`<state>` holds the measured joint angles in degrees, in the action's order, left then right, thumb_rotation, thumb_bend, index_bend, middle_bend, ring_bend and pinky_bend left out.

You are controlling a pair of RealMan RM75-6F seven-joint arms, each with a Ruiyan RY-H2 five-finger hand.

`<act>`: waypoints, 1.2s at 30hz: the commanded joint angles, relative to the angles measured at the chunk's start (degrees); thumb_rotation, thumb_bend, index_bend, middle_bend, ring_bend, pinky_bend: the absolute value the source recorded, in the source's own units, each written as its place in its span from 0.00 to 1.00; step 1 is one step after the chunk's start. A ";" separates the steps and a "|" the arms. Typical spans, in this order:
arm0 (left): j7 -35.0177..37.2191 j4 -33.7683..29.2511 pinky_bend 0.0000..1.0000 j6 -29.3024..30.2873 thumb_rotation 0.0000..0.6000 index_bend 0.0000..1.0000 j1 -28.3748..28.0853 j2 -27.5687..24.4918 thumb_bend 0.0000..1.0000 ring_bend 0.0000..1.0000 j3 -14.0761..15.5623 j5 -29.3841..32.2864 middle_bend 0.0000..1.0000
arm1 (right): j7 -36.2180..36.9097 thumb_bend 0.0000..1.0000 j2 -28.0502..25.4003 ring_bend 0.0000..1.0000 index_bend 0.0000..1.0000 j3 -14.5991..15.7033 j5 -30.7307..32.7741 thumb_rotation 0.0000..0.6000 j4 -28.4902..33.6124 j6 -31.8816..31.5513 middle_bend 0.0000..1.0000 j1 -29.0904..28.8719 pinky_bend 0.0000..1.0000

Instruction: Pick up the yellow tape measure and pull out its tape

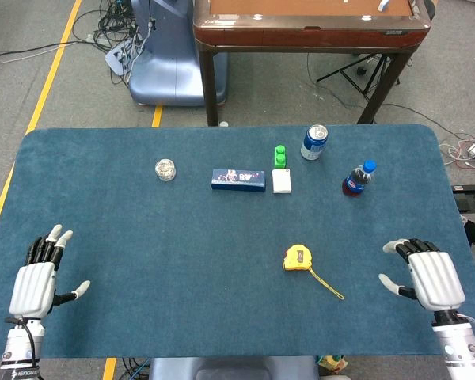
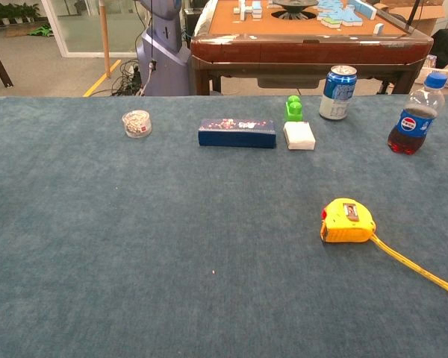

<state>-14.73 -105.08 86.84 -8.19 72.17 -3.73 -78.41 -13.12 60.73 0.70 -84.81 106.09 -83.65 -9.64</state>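
- The right robot hand (image 1: 429, 276) is hovering over the near right part of the counter (image 1: 142, 261), fingers apart and holding nothing.
- The left robot hand (image 1: 38, 277) is likewise hovering open and empty at the near left.
- The yellow tape measure (image 1: 298, 258) is sitting flat on the counter, inward from the right robot hand and slightly farther out, well apart from both hands.
- Its wrist strap is trailing out toward the right robot hand's side, with no tape drawn yet.
- The case is looking rigid, compact and probably smooth plastic, so gripping across its flat faces seems safest.
- The thin tape is likely springy; pinching near its free end should be working best.
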 commanded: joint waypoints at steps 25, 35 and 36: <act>2.69 0.97 0.00 1.47 1.00 0.10 2.58 0.03 0.13 0.00 -0.34 -0.32 0.00 | -22.06 0.20 17.17 0.36 0.26 -6.45 21.08 1.00 -6.36 27.07 0.31 -18.66 0.37; 2.73 0.49 0.00 1.67 1.00 0.10 3.27 -0.48 0.13 0.00 -0.60 0.00 0.00 | -24.24 0.20 21.11 0.36 0.26 -6.29 25.99 1.00 -11.36 30.04 0.31 -22.90 0.37; 2.74 0.44 0.00 1.65 1.00 0.10 3.30 -0.51 0.13 0.00 -0.63 0.02 0.00 | -24.37 0.20 21.36 0.36 0.26 -6.16 26.22 1.00 -11.65 30.15 0.31 -23.16 0.37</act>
<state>-12.00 -104.63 88.50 -4.90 71.67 -4.35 -78.40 -37.33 81.91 -5.57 -58.76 94.63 -53.66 -32.63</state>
